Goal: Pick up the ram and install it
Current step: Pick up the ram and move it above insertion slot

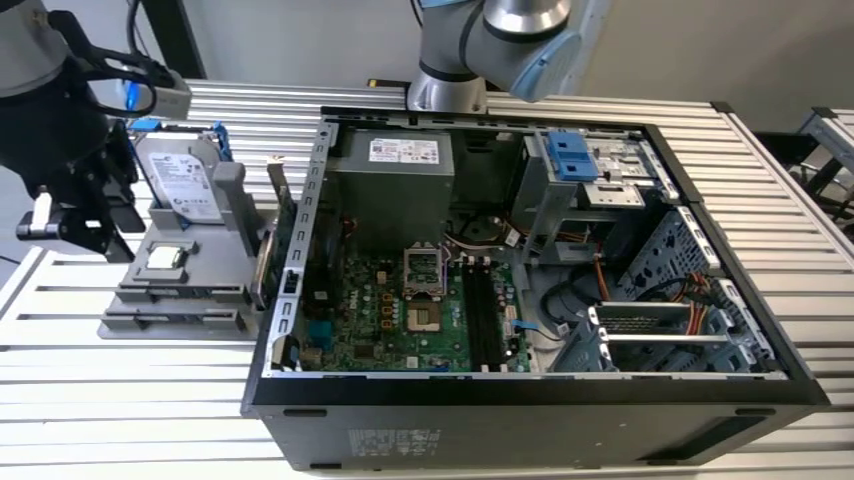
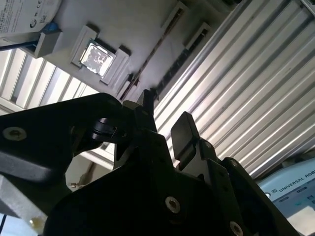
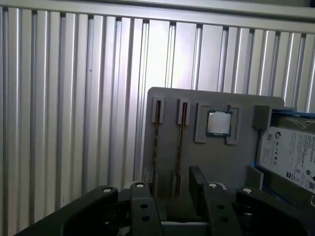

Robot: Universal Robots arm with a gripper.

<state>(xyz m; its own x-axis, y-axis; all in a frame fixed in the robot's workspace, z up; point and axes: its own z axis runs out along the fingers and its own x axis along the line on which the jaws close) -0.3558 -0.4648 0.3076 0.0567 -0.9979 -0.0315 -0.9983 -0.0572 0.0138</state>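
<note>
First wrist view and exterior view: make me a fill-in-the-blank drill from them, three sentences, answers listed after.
1. In the first wrist view, the CPU chip sits in the grey holder between the ram and the ____.
2. The holder stands on the exterior view's ____ of the computer case.
3. In the second wrist view, the gripper is open and holds ____.
Missing words: hard drive; left; nothing.

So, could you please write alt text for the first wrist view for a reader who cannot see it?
The open gripper hovers above a grey holder on a ribbed metal table. The holder carries two ram sticks on edge in narrow slots, a square CPU chip and a hard drive.
</note>
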